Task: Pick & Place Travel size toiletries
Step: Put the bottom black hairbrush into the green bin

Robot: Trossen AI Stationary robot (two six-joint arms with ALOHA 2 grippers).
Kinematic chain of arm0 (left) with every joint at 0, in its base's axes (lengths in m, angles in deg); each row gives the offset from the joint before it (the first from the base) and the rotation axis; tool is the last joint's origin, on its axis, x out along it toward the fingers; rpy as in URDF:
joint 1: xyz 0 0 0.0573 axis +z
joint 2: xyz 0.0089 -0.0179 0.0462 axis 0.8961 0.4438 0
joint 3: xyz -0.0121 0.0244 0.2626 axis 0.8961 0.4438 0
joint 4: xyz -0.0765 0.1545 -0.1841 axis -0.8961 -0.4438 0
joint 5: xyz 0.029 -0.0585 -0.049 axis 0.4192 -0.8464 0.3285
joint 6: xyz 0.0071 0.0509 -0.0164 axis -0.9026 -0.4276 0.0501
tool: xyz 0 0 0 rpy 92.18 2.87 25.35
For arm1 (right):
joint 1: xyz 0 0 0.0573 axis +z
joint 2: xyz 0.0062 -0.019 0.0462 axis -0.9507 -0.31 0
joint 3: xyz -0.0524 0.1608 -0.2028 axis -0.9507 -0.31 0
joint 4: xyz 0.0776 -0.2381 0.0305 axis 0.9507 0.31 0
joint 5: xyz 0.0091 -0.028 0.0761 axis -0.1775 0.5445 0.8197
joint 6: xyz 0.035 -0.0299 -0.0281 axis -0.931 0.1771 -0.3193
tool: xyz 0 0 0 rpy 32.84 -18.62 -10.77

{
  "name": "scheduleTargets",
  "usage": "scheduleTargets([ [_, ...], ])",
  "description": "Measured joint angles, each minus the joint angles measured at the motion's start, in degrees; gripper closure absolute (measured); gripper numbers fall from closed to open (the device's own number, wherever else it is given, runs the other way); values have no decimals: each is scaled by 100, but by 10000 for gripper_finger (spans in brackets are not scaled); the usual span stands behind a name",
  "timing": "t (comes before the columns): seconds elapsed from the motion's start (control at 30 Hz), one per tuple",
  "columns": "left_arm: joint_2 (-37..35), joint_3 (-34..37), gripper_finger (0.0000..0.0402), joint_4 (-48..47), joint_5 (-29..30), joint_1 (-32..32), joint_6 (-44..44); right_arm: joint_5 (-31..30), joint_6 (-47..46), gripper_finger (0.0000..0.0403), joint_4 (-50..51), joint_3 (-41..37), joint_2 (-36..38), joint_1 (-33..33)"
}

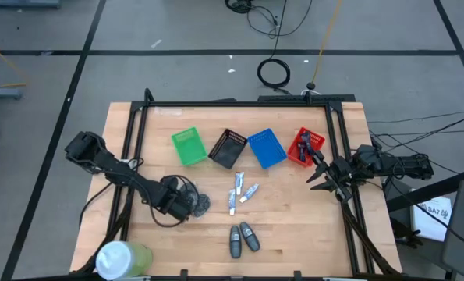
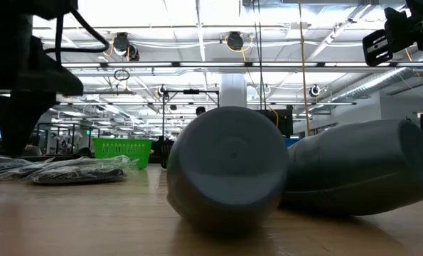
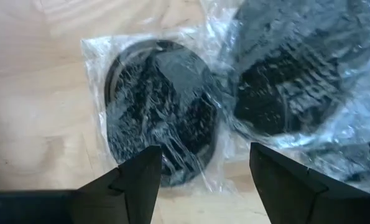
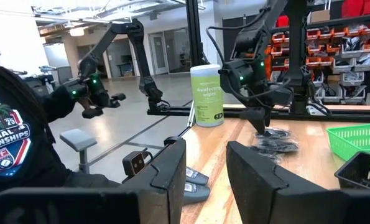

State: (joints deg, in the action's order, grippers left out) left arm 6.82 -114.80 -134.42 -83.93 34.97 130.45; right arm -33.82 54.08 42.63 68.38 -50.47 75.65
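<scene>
While the left gripper (image 1: pixel 191 204) hovers spread over the wrapped dark grey bundles (image 1: pixel 194 203) at lower left of the table, no toiletry is yet held.

Left wrist view shows its fingers (image 3: pixel 138 180) parted and straddling the near bundle (image 3: pixel 160 109) in clear film, a second bundle (image 3: pixel 296 68) overlapping beside it. For a clean pick, I judge the jaws should descend centred on the near disc alone, gripping its body rather than loose film, or both packs may lift together. The right gripper (image 1: pixel 325 178) waits parted and empty at the right edge, just below the red basket (image 1: pixel 305 147), which already holds blue-purple pieces (image 1: pixel 309 143). White-silver tubes (image 1: pixel 242 193) and two grey oval bottles (image 1: pixel 243 239) lie mid-table, untouched.
</scene>
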Motion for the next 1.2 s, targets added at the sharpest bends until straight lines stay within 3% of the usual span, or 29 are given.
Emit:
scheduleTargets([
  [0.7,-20,638,163,970,-126,54,-110,-2,-78,298,24,0,0,0],
  [1.2,-15,668,163,1200,-330,106,-498,0,-91,298,28,0,0,0],
])
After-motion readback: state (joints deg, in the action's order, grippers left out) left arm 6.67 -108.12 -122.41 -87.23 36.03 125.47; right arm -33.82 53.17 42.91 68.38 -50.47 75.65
